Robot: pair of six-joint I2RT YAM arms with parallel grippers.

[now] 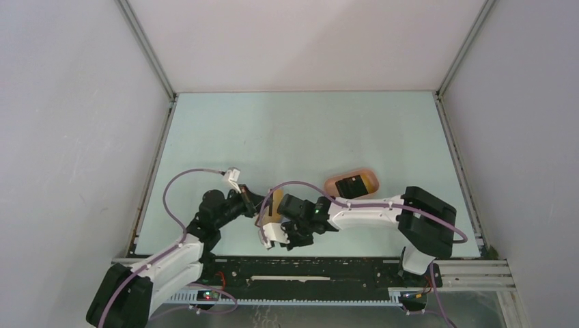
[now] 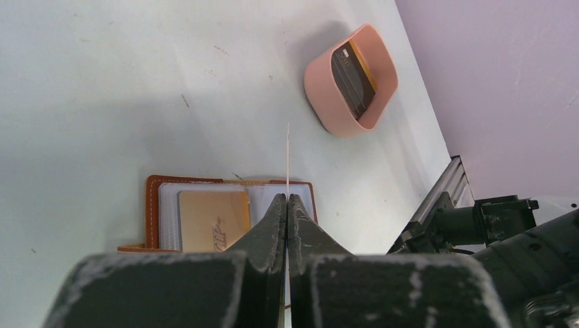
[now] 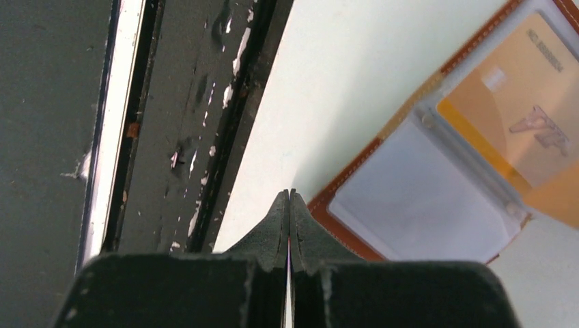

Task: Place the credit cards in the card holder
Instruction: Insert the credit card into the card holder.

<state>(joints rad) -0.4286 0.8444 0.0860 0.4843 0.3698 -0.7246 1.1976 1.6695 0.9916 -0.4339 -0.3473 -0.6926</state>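
The card holder (image 2: 153,205) lies open on the table, reddish-brown leather with clear pockets. A tan credit card (image 2: 212,219) sits in one pocket, and the pocket beside it (image 3: 416,198) looks empty. My left gripper (image 2: 287,198) is shut on another credit card (image 2: 288,157), seen edge-on as a thin pale line standing over the holder's right half. My right gripper (image 3: 289,195) is shut, its tips at the holder's near corner (image 3: 328,205); whether it pinches the leather I cannot tell. In the top view both grippers (image 1: 256,201) (image 1: 281,208) meet over the holder (image 1: 273,205).
A pink oval tray (image 2: 321,96) stands on the table to the right of the holder, with a black card (image 2: 351,78) and a tan one beneath it inside. The dark metal rail (image 3: 184,123) of the table's near edge runs close beside the right gripper.
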